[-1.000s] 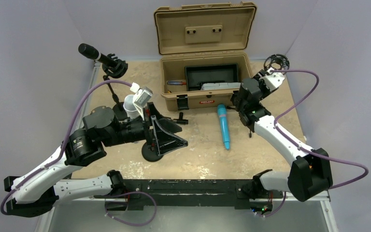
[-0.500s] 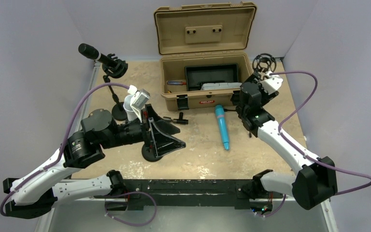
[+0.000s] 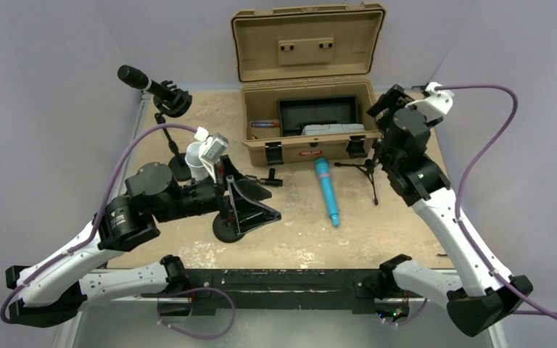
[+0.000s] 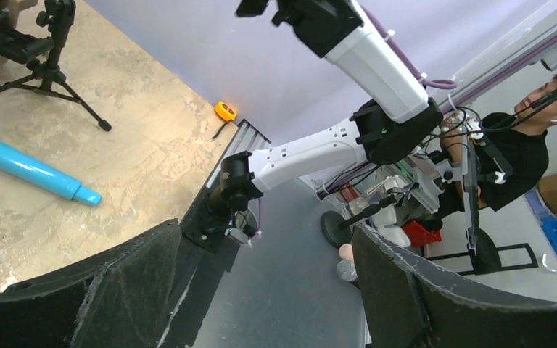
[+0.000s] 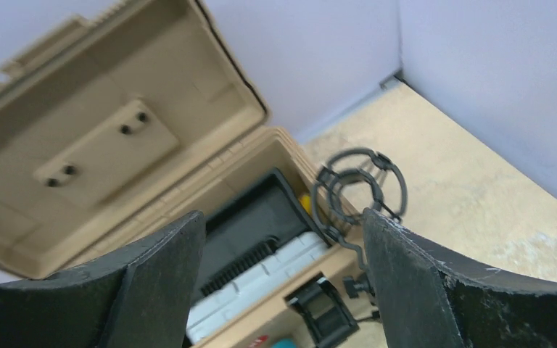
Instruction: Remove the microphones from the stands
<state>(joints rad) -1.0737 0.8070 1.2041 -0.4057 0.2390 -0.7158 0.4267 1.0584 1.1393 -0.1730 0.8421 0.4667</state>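
A blue microphone (image 3: pixel 325 192) lies flat on the table in front of the toolbox, also low at the left in the left wrist view (image 4: pixel 29 168). Just right of it stands a small black tripod stand (image 3: pixel 368 171); its ring mount (image 5: pixel 360 190) holds nothing. My right gripper (image 3: pixel 386 106) hangs open above that stand, the ring showing beside its right finger (image 5: pixel 435 290). A black microphone (image 3: pixel 143 80) sits clipped in a second stand (image 3: pixel 172 102) at the back left. My left gripper (image 3: pixel 256 204) is open and empty at mid-table, left of the blue microphone.
An open tan toolbox (image 3: pixel 306 151) with a black tray stands at the back centre, its lid (image 3: pixel 308 43) raised. A white cup (image 3: pixel 196 159) and a round black base (image 3: pixel 224 230) sit by my left arm. Purple walls close both sides.
My right gripper has opened and the arm has lifted toward the back right. The tripod stand has been left standing on the table. The blue microphone has slid slightly left. The left arm barely moved.
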